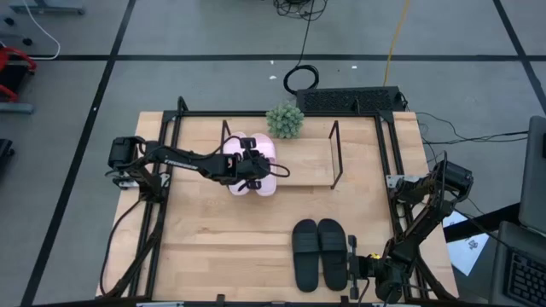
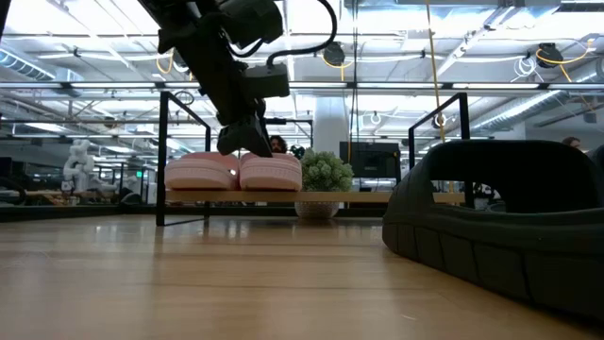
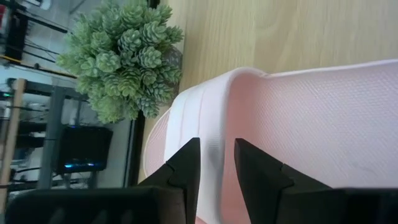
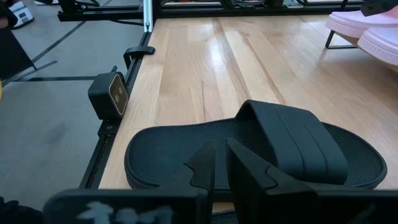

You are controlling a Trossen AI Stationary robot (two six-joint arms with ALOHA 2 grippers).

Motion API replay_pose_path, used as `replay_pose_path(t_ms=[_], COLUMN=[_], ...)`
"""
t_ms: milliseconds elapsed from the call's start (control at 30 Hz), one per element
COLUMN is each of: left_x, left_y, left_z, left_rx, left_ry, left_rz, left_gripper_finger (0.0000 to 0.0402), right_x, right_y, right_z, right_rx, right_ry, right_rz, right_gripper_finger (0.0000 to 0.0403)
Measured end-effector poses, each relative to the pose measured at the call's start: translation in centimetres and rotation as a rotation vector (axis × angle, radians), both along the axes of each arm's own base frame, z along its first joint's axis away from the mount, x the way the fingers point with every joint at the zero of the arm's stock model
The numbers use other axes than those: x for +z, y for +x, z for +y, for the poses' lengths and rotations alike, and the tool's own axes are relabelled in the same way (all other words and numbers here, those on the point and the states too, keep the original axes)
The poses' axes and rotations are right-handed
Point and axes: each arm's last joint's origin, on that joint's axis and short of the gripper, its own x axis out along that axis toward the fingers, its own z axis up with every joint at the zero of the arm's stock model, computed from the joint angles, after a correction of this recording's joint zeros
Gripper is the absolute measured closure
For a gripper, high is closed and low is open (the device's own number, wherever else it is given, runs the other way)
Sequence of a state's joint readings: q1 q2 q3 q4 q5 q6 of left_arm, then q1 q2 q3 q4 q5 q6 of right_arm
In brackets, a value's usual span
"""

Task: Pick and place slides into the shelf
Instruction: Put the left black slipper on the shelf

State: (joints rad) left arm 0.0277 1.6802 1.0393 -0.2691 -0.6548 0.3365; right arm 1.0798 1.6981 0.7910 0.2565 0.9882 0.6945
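Observation:
Two pale pink slides [image 1: 254,160] sit side by side, soles down, on the left end of the shelf [image 1: 307,162], shown in the low view as pink slides [image 2: 234,172] on the shelf's board [image 2: 377,197]. My left gripper [image 3: 217,163] reaches over them from the table's left and is part open around the strap of one. Two black slides [image 1: 320,252] lie on the tabletop near the near edge. My right gripper [image 4: 221,160] hovers just right of them with its fingers nearly together, touching nothing; one black slide [image 4: 261,152] lies in front of it. My left gripper has the strap edge of one pink slide between its two parted fingers, coming from above and slanting in from the table's left. In the low view the fingers [image 2: 242,140] come down where the two pink slides meet. The slide rests on the shelf board.
A small green potted plant [image 1: 285,120] stands just behind the shelf. The shelf's dark metal end frames [image 1: 334,153] rise at both ends. The board's right part is bare. Black rails [image 1: 388,170] run along the table's sides.

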Motion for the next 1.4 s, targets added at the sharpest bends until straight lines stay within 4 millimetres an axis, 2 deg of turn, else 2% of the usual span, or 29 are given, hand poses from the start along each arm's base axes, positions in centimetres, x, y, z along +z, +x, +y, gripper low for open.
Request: replay_pose_path(t_ms=[267,367,533,733,933,1033,1133,1300,1400], left_x=[0.7,1.9,5.1,8.0,8.5,8.4,8.3,8.2,8.0], left_y=[-0.2,-0.7,-2.0,-3.8,-5.2,-6.0,-7.0,-8.3,-9.1], left_z=[-2.0,-2.9,-4.6,-8.7,-14.3,-16.5,-18.2,-20.1,-20.9], left_rx=[-0.017,-0.034,-0.039,-0.135,-0.295,-0.315,-0.319,-0.334,-0.334], left_ry=[0.069,0.066,0.026,-0.061,-0.102,-0.133,-0.165,-0.249,-0.284], left_rz=[-0.008,-0.049,-0.208,-0.381,-0.448,-0.479,-0.509,-0.542,-0.542], left_gripper_finger=[0.0300,0.0300,0.0300,0.0300,0.0300,0.0300,0.0300,0.0300,0.0300], right_x=[0.0,0.0,0.0,0.0,0.6,1.4,2.9,6.1,7.2], right_y=[0.0,0.0,0.0,0.1,1.5,2.1,2.2,2.6,3.5], right_z=[0.0,0.0,0.0,0.0,0.0,-0.1,0.0,0.4,0.4], right_rx=[0.000,0.000,0.001,0.018,0.168,0.254,0.290,0.311,0.310], right_ry=[0.000,0.000,-0.002,-0.012,0.043,0.048,-0.040,-0.192,-0.246], right_rz=[0.000,0.000,0.000,0.006,0.064,0.058,0.010,-0.042,0.038], right_gripper_finger=[0.0373,0.0373,0.0373,0.0373,0.0373,0.0374,0.0374,0.0374,0.0374])
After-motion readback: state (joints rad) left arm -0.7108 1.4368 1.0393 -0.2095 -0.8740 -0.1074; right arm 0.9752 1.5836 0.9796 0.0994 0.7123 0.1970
